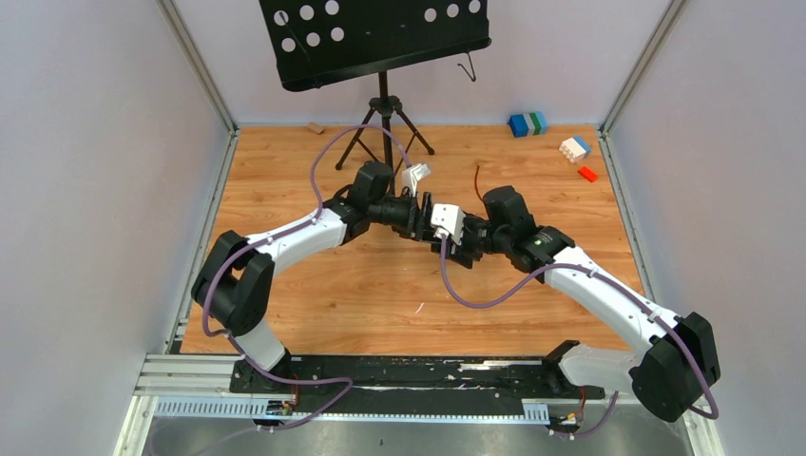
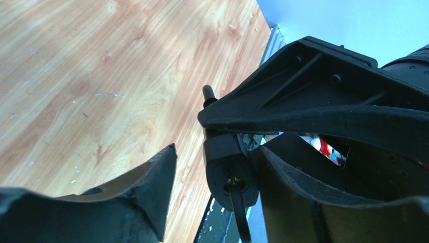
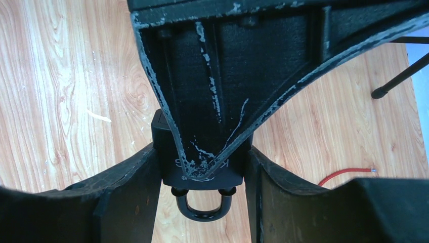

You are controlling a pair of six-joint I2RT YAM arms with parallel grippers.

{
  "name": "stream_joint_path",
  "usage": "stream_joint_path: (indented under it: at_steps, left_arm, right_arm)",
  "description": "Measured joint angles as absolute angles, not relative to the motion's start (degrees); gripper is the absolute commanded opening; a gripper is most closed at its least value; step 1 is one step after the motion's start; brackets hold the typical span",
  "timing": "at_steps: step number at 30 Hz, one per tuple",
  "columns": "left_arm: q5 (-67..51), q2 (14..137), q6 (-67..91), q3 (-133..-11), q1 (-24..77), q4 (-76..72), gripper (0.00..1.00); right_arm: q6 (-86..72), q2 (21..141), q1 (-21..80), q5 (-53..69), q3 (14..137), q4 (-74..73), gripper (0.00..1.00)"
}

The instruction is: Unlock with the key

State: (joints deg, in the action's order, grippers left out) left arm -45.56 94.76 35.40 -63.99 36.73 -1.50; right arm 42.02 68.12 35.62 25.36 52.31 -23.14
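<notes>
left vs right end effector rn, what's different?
Right end effector is shut on the padlock; left end effector is open, clamping nothing. The right's camera sees the shackle end; the left's faces the keyhole end, where the key sticks out. Both meet above the table.

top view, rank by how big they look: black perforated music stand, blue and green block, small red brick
1. black perforated music stand
2. blue and green block
3. small red brick
</notes>
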Motion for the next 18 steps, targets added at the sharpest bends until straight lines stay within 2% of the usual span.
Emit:
stream_joint_path:
  at_steps: [3,5,8,9,11,13,16,18]
  left_arm:
    - [-46.8,95.8,36.7,-64.4,37.1,-2.3,0.47]
    - [-47.6,96.2,37.4,-64.7,37.5,-2.7,0.31]
    - [-47.8,96.8,39.5,-65.3,37.4,-2.6,0.07]
    - [-48.0,96.9,40.2,-65.3,37.3,-2.7,0.00]
    - [-48.2,97.0,40.2,-65.3,37.3,-2.6,0.00]
    - [-48.2,97.0,40.1,-65.3,37.3,-2.6,0.00]
    - [-48.5,97.0,39.7,-65.3,37.1,-2.9,0.00]
    - [-48.8,97.0,39.7,-65.3,36.9,-2.9,0.00]
  right_arm:
    - [42.0,68.2,35.6,24.9,52.3,-23.4,0.01]
    - [42.0,68.2,35.6,24.4,52.3,-23.5,0.04]
    - [42.3,68.1,35.6,23.2,52.3,-23.4,0.20]
    - [42.5,68.1,35.7,22.7,52.3,-23.3,0.29]
    - [42.5,68.1,35.8,22.5,52.3,-23.6,0.48]
    - [42.7,68.1,35.8,22.4,52.3,-23.7,0.63]
    - [43.7,67.2,35.9,21.7,52.1,-23.7,0.77]
    - [44.9,65.8,35.9,20.9,51.7,-23.8,0.83]
